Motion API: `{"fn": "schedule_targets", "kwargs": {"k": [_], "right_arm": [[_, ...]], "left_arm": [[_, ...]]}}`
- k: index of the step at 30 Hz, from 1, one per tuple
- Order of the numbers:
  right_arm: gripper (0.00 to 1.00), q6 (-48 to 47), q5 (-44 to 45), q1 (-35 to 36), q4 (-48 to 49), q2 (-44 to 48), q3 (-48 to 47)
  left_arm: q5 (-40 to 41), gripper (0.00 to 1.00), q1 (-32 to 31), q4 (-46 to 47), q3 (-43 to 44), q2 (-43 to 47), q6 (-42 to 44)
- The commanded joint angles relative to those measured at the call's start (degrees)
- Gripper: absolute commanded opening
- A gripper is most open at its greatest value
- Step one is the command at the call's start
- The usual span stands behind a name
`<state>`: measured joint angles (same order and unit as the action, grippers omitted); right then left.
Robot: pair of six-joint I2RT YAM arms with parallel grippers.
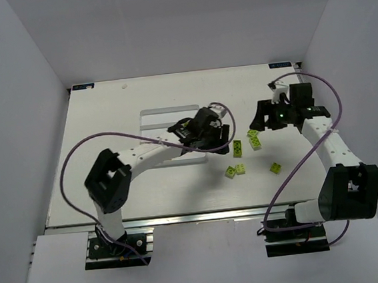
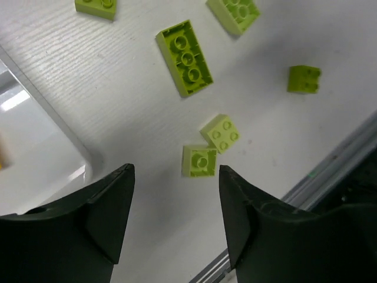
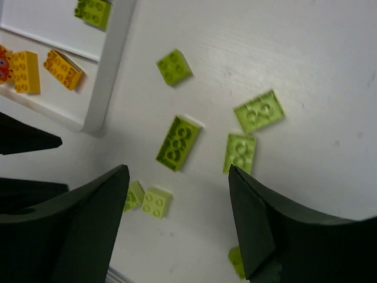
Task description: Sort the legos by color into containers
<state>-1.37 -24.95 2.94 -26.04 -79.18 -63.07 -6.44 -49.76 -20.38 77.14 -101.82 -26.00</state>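
Note:
The white tray (image 1: 153, 118) lies at the table's middle, partly hidden by my left arm. In the right wrist view its rim (image 3: 112, 65) shows, with two orange legos (image 3: 63, 69) in one compartment and a lime one (image 3: 93, 12) in the neighbouring one. Several lime legos (image 1: 238, 148) lie loose on the table right of the tray. My left gripper (image 1: 218, 135) (image 2: 177, 212) is open and empty above a small lime pair (image 2: 199, 160). My right gripper (image 1: 264, 117) (image 3: 177, 218) is open and empty above a long lime brick (image 3: 178, 142).
The table's near metal rail (image 2: 330, 165) runs in front of the loose bricks. The two grippers hover near each other over the brick cluster. White walls enclose the table on the left, right and back. Purple cables (image 1: 70, 159) loop over both arms.

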Motion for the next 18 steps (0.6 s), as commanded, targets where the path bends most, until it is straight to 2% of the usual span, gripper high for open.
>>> {"fn": "schedule_targets", "kwargs": {"k": [1, 5, 8, 12, 18], "right_arm": [[0.77, 1.6, -4.9, -5.1, 0.7, 5.9, 3.6], [0.78, 1.6, -10.8, -10.7, -1.0, 5.7, 3.0], [0.78, 1.6, -12.8, -13.5, -1.8, 5.9, 2.4], [0.78, -0.3, -13.8, -15.2, -0.9, 7.5, 3.5], [0.78, -0.9, -16.0, -16.7, -1.4, 8.2, 3.7]], "left_arm": [[13.3, 0.7, -3.8, -8.8, 11.0, -4.9, -1.1], [17.6, 0.71, -6.5, -12.4, 22.2, -16.3, -0.9], [21.0, 0.71, -7.9, -16.1, 30.7, -21.6, -1.1], [23.4, 0.71, -8.5, -17.8, 36.3, -28.1, -1.8], [27.2, 0.71, -9.0, -20.0, 41.9, -32.9, -2.7]]}}
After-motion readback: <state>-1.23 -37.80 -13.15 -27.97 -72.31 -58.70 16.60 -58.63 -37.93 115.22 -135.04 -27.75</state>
